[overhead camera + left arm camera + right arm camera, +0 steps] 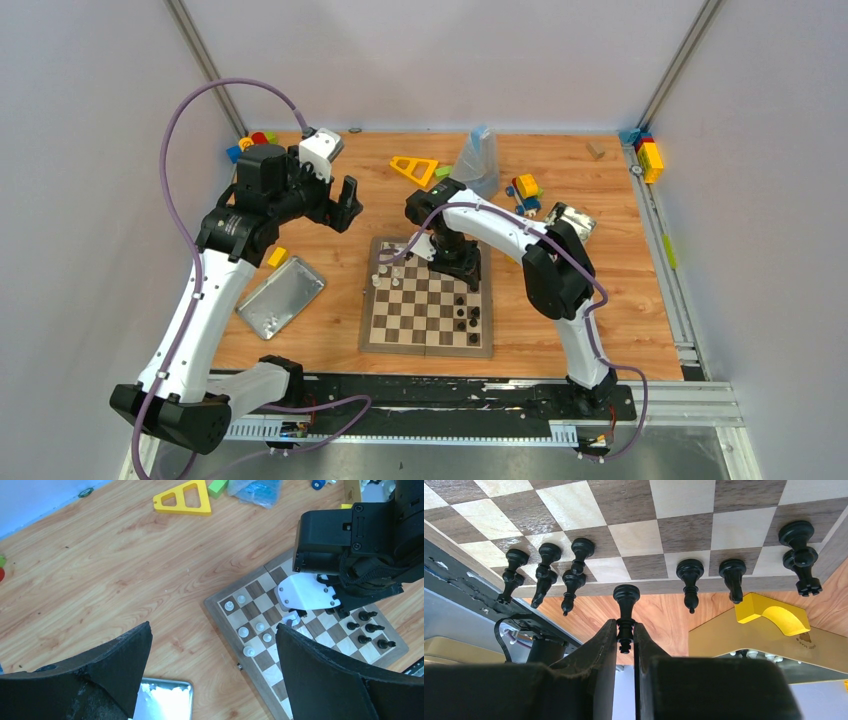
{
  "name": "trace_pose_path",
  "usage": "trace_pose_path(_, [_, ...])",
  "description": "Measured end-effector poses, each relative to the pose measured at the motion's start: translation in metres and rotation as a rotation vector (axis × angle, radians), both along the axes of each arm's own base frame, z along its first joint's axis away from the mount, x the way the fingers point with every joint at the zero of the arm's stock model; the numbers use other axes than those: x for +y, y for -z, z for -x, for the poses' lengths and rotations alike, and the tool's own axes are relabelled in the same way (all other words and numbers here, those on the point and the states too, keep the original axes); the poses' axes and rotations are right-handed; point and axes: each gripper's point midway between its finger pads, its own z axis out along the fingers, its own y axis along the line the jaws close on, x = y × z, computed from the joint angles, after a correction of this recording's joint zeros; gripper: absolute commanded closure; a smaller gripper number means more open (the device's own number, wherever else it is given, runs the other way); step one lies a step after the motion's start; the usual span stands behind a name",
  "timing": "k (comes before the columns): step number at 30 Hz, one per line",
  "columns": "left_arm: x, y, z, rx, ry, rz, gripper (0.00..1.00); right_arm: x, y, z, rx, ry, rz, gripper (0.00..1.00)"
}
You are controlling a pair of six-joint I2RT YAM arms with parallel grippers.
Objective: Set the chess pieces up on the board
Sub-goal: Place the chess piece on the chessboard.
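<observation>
Right gripper [625,629], lowered over the far side of the board [425,350], pinches a black chess piece [626,597] between its fingers; left gripper [347,203] hovers, jaws spread wide, off the board's far-left corner.

Bright, even overhead light is falling on the table [620,320], and I am seeing only soft shadows. The metal lid [162,700] is blowing out white in the left wrist view. The right gripper [625,630] is blurring near its lens, while its pinched black chess piece [626,597] is showing sharp.
</observation>
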Motion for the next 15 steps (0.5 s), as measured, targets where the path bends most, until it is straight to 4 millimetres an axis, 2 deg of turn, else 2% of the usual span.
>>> trace_pose_path(15, [-0.0007,0.0034,0.0008,0.008,0.005,0.000,0.00,0.0006,0.0037,0.0059,0.008,0.004,0.013,0.93])
